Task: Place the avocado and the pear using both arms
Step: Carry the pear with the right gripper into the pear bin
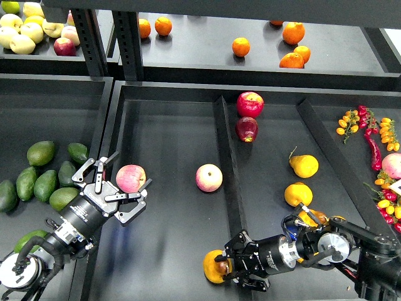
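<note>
Left gripper [122, 188], lower left of frame: fingers spread wide, nothing held, pink-red apple [131, 178] just beside fingertips. Right gripper [227, 266], bottom centre: fingers closed around pear [213, 266], orange-yellow with dark patch, low over black tray floor [169, 138]. Avocado [78, 152], dark green, left of frame, among paler avocados [41, 153] in left bin, apart from both grippers.

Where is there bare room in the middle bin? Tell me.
Bare floor lies behind the two pink apples, toward the back wall, and in front of them between the left gripper and right gripper. Crowded: the avocado pile left.
</note>
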Robot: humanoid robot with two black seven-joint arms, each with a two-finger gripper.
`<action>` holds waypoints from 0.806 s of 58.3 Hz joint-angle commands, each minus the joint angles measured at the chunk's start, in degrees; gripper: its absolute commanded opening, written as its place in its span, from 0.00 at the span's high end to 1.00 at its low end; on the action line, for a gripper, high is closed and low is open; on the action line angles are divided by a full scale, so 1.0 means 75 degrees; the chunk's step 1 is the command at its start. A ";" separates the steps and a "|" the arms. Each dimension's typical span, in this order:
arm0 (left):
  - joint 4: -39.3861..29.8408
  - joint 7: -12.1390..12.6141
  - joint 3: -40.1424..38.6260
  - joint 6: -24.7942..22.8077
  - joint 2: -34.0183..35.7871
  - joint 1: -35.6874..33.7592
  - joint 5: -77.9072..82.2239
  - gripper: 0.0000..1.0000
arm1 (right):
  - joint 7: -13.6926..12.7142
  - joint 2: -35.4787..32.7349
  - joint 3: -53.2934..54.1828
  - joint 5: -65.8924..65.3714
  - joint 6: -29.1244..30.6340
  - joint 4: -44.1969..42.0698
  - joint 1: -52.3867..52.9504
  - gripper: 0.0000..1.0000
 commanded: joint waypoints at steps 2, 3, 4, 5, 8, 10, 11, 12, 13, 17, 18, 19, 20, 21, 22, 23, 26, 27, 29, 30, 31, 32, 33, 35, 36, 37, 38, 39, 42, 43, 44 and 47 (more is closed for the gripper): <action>0.0039 0.0000 0.0001 0.0000 0.0000 0.0003 0.0000 0.01 | 0.0000 -0.0858 -0.0002 0.0486 0.0000 0.0354 0.0402 0.84; 0.0040 0.0000 0.0001 0.0000 0.0000 0.0003 0.0000 0.01 | 0.0000 -0.1009 -0.0013 0.0556 0.0000 0.0377 0.0460 0.84; 0.0051 0.0000 0.0001 0.0000 0.0000 0.0003 0.0000 0.01 | 0.0000 -0.1069 -0.0013 0.0580 0.0000 0.0389 0.0472 0.84; 0.0051 0.0000 0.0001 0.0000 0.0000 0.0003 0.0000 0.01 | 0.0000 -0.1232 -0.0025 0.0626 0.0000 0.0389 0.0507 0.84; 0.0075 0.0000 0.0013 0.0000 0.0000 0.0003 0.0000 0.01 | 0.0000 -0.1502 -0.0037 0.0673 0.0000 0.0389 0.0531 0.84; 0.0075 0.0000 0.0013 0.0000 0.0000 0.0003 0.0000 0.01 | 0.0000 -0.1736 -0.0072 0.0674 0.0000 0.0366 0.0519 0.84; 0.0075 0.0000 0.0013 0.0000 0.0000 0.0003 0.0000 0.01 | 0.0000 -0.1795 -0.0083 0.0674 0.0000 0.0354 0.0519 0.84; 0.0075 0.0000 0.0024 0.0000 0.0000 0.0003 0.0000 0.01 | 0.0000 -0.1889 -0.0084 0.0650 0.0000 0.0343 0.0484 0.84; 0.0086 0.0000 0.0025 0.0000 0.0000 0.0003 0.0000 0.01 | 0.0000 -0.2180 -0.0118 0.0604 0.0000 0.0308 0.0403 0.84; 0.0110 0.0000 0.0025 0.0000 0.0000 0.0003 0.0000 0.01 | 0.0000 -0.2405 -0.0154 0.0545 0.0000 0.0284 0.0192 0.84; 0.0110 0.0000 0.0025 0.0000 0.0000 0.0003 0.0000 0.01 | 0.0000 -0.2417 -0.0142 0.0533 0.0000 0.0272 0.0145 0.84; 0.0110 0.0000 0.0025 0.0000 0.0000 0.0003 0.0000 0.01 | 0.0000 -0.2440 -0.0131 0.0498 0.0000 0.0272 0.0040 0.84; 0.0110 0.0000 0.0025 0.0000 0.0000 0.0003 0.0000 0.01 | 0.0000 -0.2440 -0.0119 0.0486 0.0000 0.0272 0.0004 0.84; 0.0121 0.0000 0.0036 0.0000 0.0000 0.0003 0.0000 0.01 | 0.0000 -0.2440 -0.0084 0.0428 0.0000 0.0237 -0.0113 0.84; 0.0122 0.0000 0.0059 0.0000 0.0000 0.0003 0.0000 0.01 | 0.0000 -0.2417 -0.0060 0.0369 0.0000 0.0179 -0.0195 0.84; 0.0122 0.0000 0.0060 0.0000 0.0000 0.0003 0.0000 0.01 | 0.0000 -0.2394 -0.0037 0.0311 0.0000 0.0109 -0.0277 0.84; 0.0110 0.0000 0.0083 0.0000 0.0000 0.0003 0.0000 0.01 | 0.0000 -0.2335 -0.0013 0.0217 0.0000 -0.0056 -0.0418 0.84; 0.0110 0.0000 0.0083 0.0000 0.0000 0.0003 0.0000 0.01 | 0.0000 -0.2289 -0.0013 0.0159 0.0000 -0.0126 -0.0476 0.84; 0.0110 0.0000 0.0083 0.0000 0.0000 0.0003 0.0000 0.01 | 0.0000 -0.2218 -0.0002 0.0111 0.0000 -0.0208 -0.0547 0.83; 0.0110 0.0000 0.0083 0.0000 0.0000 0.0003 0.0000 0.01 | 0.0000 -0.2183 -0.0002 0.0088 0.0000 -0.0232 -0.0570 0.83; 0.0110 0.0000 0.0083 0.0000 0.0000 0.0003 0.0000 0.01 | 0.0000 -0.2125 -0.0002 0.0053 0.0000 -0.0301 -0.0617 0.83; 0.0110 0.0000 0.0083 0.0000 0.0000 0.0003 0.0000 0.01 | 0.0000 -0.2043 0.0010 0.0029 0.0000 -0.0372 -0.0652 0.83; 0.0110 0.0000 0.0083 0.0000 0.0000 0.0003 0.0000 0.01 | 0.0000 -0.2007 0.0010 0.0017 0.0000 -0.0407 -0.0664 0.83; 0.0122 0.0000 0.0083 0.0000 0.0000 0.0003 0.0000 0.01 | 0.0000 -0.1902 0.0010 -0.0006 0.0000 -0.0489 -0.0688 0.83; 0.0110 0.0000 0.0083 0.0000 0.0000 0.0003 0.0000 0.01 | 0.0000 -0.1843 0.0010 -0.0029 0.0000 -0.0536 -0.0700 0.83; 0.0121 0.0000 0.0083 0.0000 0.0000 0.0003 0.0000 0.01 | 0.0000 -0.1820 0.0010 -0.0030 0.0000 -0.0571 -0.0700 0.83; 0.0110 0.0000 0.0083 0.0000 0.0000 0.0003 0.0000 0.01 | 0.0000 -0.1761 0.0010 -0.0064 0.0000 -0.0618 -0.0700 0.83; 0.0110 0.0000 0.0083 0.0000 0.0000 0.0014 0.0000 0.01 | 0.0000 -0.1703 0.0010 -0.0088 0.0000 -0.0653 -0.0700 0.83; 0.0110 0.0000 0.0083 0.0000 0.0000 0.0014 0.0000 0.01 | 0.0000 -0.1550 0.0010 -0.0135 0.0000 -0.0770 -0.0700 0.83; 0.0110 0.0000 0.0083 0.0000 0.0000 0.0014 0.0000 0.01 | 0.0000 -0.1515 0.0010 -0.0135 0.0000 -0.0794 -0.0700 0.83; 0.0110 0.0000 0.0083 0.0000 0.0000 0.0026 0.0000 0.01 | 0.0000 -0.1457 0.0010 -0.0158 0.0000 -0.0852 -0.0700 0.83; 0.0098 0.0000 0.0083 0.0000 0.0000 0.0061 0.0000 0.01 | 0.0000 -0.1339 0.0010 -0.0182 0.0000 -0.0970 -0.0711 0.83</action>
